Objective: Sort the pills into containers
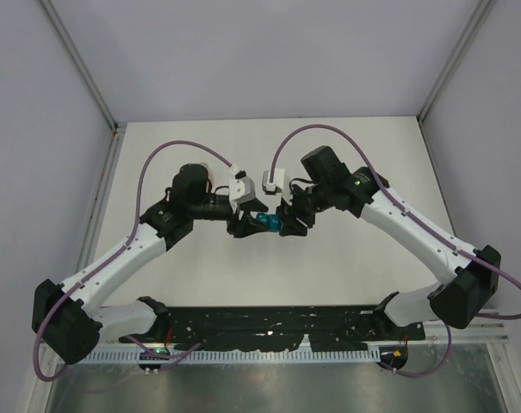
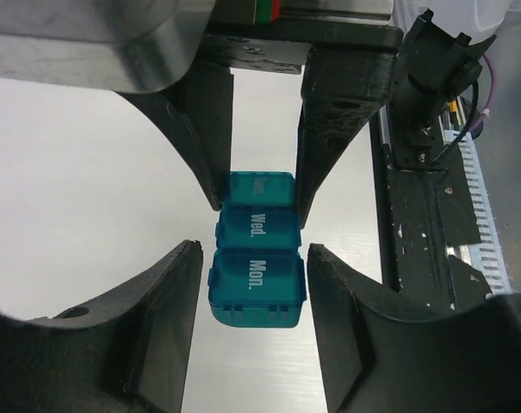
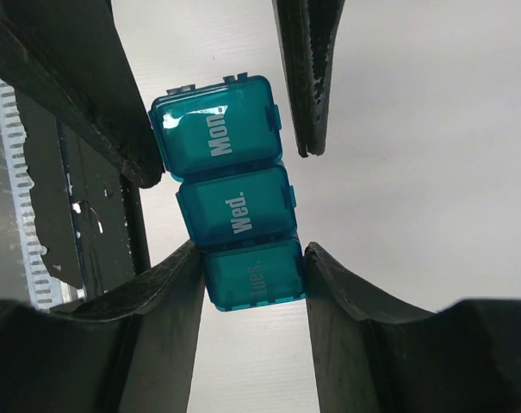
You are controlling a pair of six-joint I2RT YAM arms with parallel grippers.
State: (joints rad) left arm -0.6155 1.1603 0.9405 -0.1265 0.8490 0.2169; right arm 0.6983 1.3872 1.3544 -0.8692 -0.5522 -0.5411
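Observation:
The containers, a teal strip of three joined compartments with shut lids marked Mon., Wed. and Tues., hang above the table between the two arms. My right gripper is shut on the Tues. end, with both pads pressed against its sides. My left gripper straddles the Mon. compartment from the opposite side, open, with a thin gap showing on each side. In the top view the left gripper and right gripper face each other at the table's middle. The pills are out of view.
The white table lies under the strip, with grey walls on three sides. A black perforated rail carrying the arm bases runs along the near edge. Purple cables loop above both wrists.

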